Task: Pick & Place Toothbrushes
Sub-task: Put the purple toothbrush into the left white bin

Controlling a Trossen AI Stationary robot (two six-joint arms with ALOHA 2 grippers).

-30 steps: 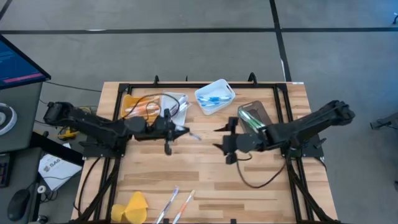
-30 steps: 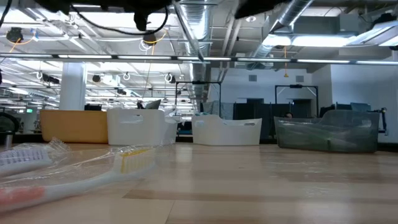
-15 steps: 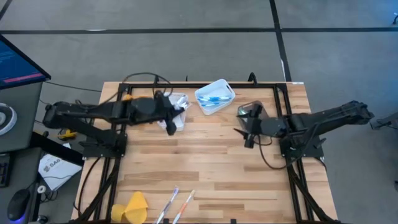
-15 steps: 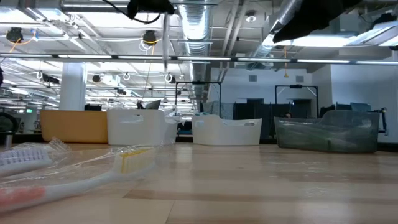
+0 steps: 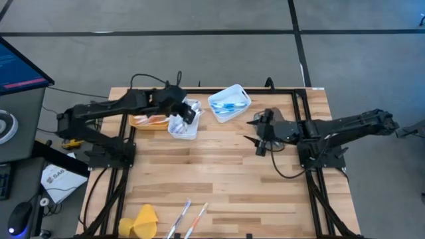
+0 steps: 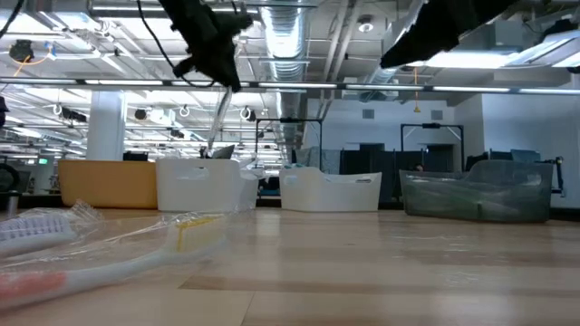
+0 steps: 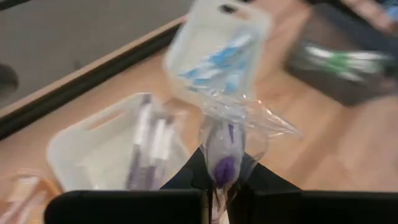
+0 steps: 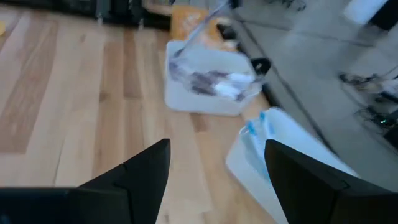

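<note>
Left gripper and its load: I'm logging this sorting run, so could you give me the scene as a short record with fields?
left gripper: shut on a wrapped toothbrush, above the white bin
right gripper: open, empty, over bare table
white bin: already holds wrapped toothbrushes
other bins: orange bin, blue-filled bin
left to sort: two toothbrushes at the table's near edge

Two black jointed arms point(image 5: 106, 109) trail looping black cables point(image 5: 282, 174).
</note>
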